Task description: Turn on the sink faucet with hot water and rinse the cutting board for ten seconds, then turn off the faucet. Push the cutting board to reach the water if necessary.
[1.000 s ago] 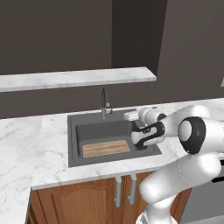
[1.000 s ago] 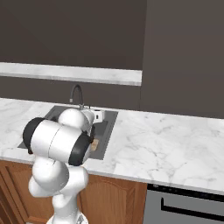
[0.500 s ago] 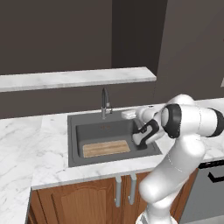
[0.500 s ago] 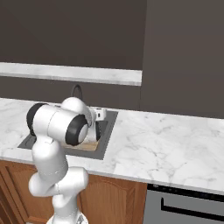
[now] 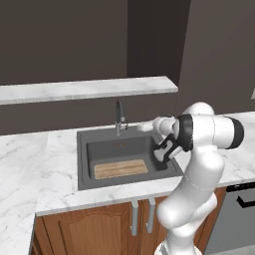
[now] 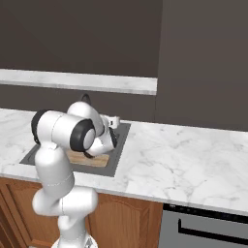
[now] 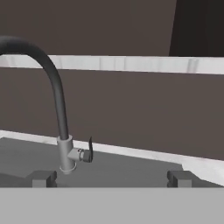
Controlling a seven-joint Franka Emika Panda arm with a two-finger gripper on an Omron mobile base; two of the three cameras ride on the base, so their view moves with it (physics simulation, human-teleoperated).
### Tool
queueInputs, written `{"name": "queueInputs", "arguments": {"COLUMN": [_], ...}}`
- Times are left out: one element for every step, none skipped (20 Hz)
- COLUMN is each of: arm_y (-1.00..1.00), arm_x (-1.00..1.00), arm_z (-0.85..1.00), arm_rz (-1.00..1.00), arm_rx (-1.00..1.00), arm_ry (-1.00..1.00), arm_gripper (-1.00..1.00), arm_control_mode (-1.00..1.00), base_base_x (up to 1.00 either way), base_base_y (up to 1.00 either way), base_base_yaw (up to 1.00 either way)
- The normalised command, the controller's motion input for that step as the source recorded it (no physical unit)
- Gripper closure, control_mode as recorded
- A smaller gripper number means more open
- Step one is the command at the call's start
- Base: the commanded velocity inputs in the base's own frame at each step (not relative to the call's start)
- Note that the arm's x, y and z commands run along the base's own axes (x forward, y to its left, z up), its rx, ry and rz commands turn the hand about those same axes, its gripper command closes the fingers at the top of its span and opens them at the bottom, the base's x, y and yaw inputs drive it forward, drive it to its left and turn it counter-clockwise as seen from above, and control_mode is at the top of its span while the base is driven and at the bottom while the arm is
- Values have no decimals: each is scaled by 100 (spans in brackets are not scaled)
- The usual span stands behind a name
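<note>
Marble worktop, dry sink (image 5: 82,159): with gripper (image 7: 111,178) wide open and empty, approach lever low on faucet (image 7: 59,109) squarely.

The cutting board (image 5: 121,169) is streaky light wood. The sink (image 5: 82,159) looks matt dark grey, the sink faucet (image 7: 57,94) smooth metal, the surface (image 6: 189,155) veined white marble.

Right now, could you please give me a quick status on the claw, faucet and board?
Claw open, empty, facing the sink faucet lever. No water running. Cutting board flat in the sink, front side. Nothing between claw and lever.
</note>
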Motion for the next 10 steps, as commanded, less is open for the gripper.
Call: {"name": "queueInputs", "arguments": {"arm_y": [4,3,1,1,1,4,5,4,5,4], "arm_x": [19,19,16,15,16,18,19,19,18,18], "arm_z": [-1,-1,-1,-1,-1,-3,-4,-6,-7,-9], "arm_rz": [0,0,0,0,0,0,0,0,0,0], "arm_rx": [0,0,0,0,0,0,0,0,0,0], "arm_ry": [0,0,0,0,0,0,0,0,0,0], "arm_gripper": [-100,-100,-100,-100,-100,-100,-100,-100,-100,-100], "arm_control_mode": [-100,-100,-100,-100,-100,-100,-100,-100,-100,-100], "base_base_x": [0,0,0,0,0,0,0,0,0,0], "base_base_y": [0,0,0,0,0,0,0,0,0,0], "base_base_yaw": [0,0,0,0,0,0,0,0,0,0]}}
